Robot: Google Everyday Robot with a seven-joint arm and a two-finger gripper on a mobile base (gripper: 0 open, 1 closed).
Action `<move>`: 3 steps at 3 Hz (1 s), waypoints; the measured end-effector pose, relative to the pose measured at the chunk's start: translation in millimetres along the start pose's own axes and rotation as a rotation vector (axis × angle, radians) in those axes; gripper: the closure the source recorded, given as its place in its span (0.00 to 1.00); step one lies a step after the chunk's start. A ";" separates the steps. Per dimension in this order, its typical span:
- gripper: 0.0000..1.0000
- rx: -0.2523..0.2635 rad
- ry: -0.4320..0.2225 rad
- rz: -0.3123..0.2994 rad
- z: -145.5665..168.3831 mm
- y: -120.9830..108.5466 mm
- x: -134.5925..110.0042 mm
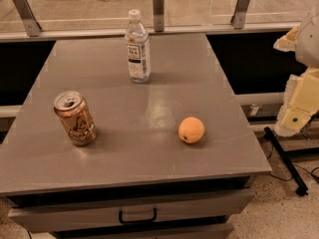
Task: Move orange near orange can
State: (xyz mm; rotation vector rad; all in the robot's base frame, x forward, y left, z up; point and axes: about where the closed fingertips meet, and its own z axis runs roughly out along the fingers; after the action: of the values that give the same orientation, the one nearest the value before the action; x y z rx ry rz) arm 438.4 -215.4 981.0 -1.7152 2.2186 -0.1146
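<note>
Camera view: orange (191, 129) on tabletop (149, 173), well right of can (75, 118), not yet grasped. Jaws are held at the right edge; they are fully open. A reach to the orange is required next.

We see a matte orange (191, 129) on the grey table (149, 158); the orange can (75, 118) is copper with a silver top and dark drawing. The clear bottle (137, 46) wears a white cap and label. At the right edge hangs our cream-yellow gripper (298, 108).
</note>
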 end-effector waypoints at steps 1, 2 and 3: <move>0.00 0.000 0.000 0.000 0.0 0.0 0.0; 0.00 -0.004 -0.027 -0.037 17.0 -0.9 -14.3; 0.00 -0.026 -0.034 -0.101 49.2 -0.6 -36.0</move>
State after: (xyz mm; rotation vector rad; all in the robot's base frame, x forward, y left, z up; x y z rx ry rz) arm 462.0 -174.5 942.4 -1.8300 2.1182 -0.0803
